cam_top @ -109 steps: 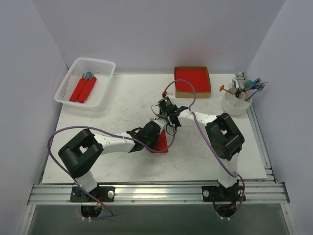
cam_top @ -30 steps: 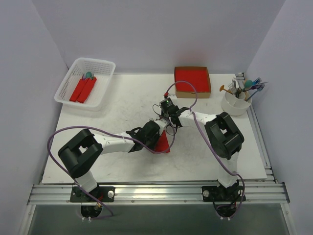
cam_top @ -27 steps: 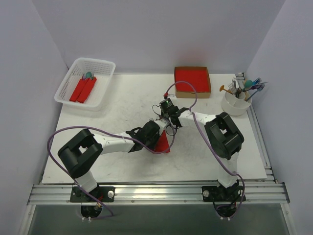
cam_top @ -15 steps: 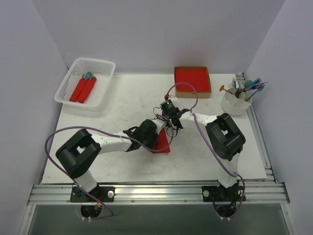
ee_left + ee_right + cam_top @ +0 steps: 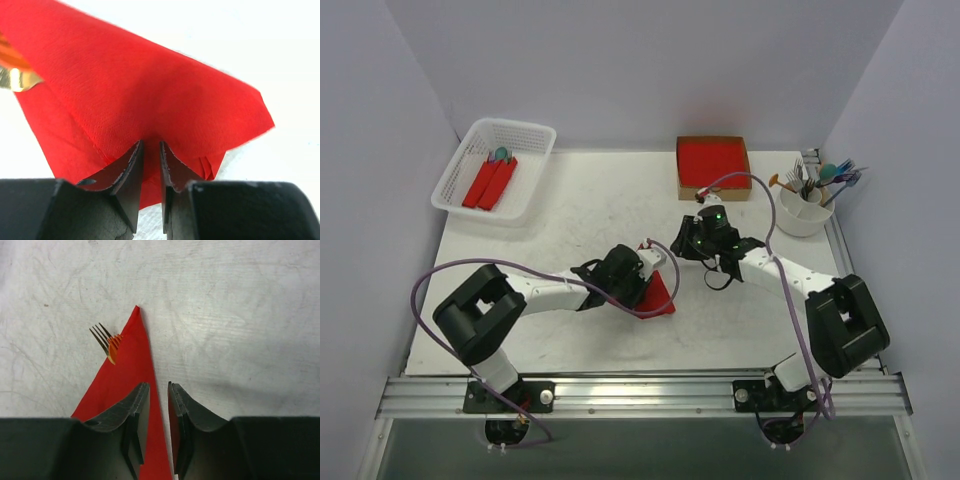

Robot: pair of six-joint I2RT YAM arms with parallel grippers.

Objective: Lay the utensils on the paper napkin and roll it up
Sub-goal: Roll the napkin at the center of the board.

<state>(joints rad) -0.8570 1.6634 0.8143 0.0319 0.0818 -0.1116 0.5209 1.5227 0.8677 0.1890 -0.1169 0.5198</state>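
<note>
1. Nearest the arm bases, the left gripper (image 5: 150, 146) is clenched on a thin, bright-red paper napkin (image 5: 150, 90). Its two black fingers pinch a folded edge, so the sheet rises like a tent off the scuffed white table (image 5: 570, 210). The pinch probably keeps the fold from springing open.
2. The napkin lies near the middle of the table, folded into a pointed wedge. A metal fork and a slim orange one are tucked inside, and only their tines poke out past the folded edge near the point. Loading looks done and rolling looks to be the step in hand.
3. Just beyond, the right gripper (image 5: 156, 387) hovers to the right of the napkin's pointed end. Its jaws stand slightly parted and grip nothing. It seems lined up with the edge, ready to take the next fold.
4. Farther back sits a shallow brown cardboard box (image 5: 713, 190) holding a thick red stack. To its right a round white cup (image 5: 802, 215) holds spare utensils (image 5: 820, 178), upright within the right arm's reach.
5. In the far left corner, a white plastic mesh basket (image 5: 515, 123) holds slim red rolls (image 5: 490, 182), likely the finished bundles.
</note>
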